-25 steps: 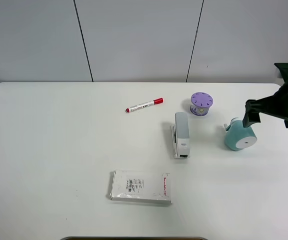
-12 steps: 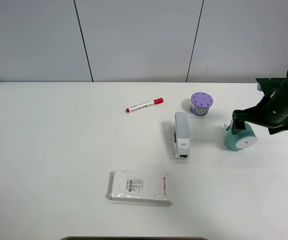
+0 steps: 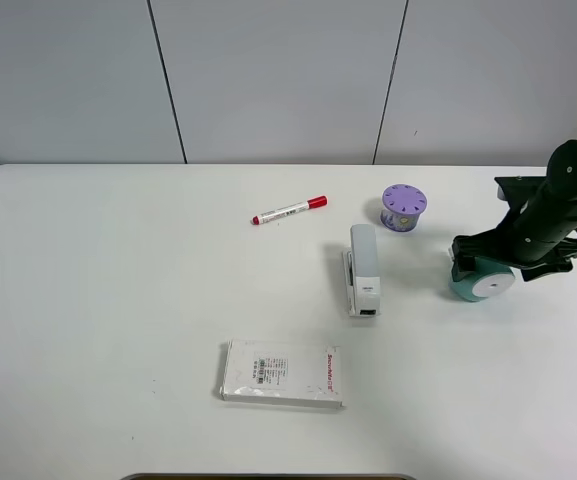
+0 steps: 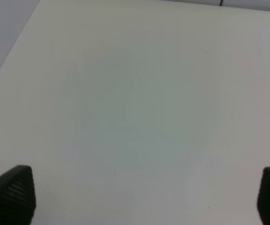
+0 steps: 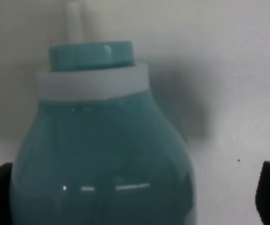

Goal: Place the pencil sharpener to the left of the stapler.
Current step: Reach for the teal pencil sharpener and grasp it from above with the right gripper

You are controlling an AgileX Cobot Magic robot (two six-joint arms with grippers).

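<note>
Pencil sharpener is seen at the right, the stapler well apart on its left. Its rigid, smooth, probably light barrel is straddled by the right gripper's spread jaws, and mid-body is judged the best hold. The left gripper is spread over bare table.

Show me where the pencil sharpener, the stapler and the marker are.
pencil sharpener (image 3: pixel 487 286), exterior high view, on its white round face.
stapler (image 3: pixel 364 262), exterior high view, middle of its top.
marker (image 3: pixel 288 211), exterior high view, on its white barrel.
</note>
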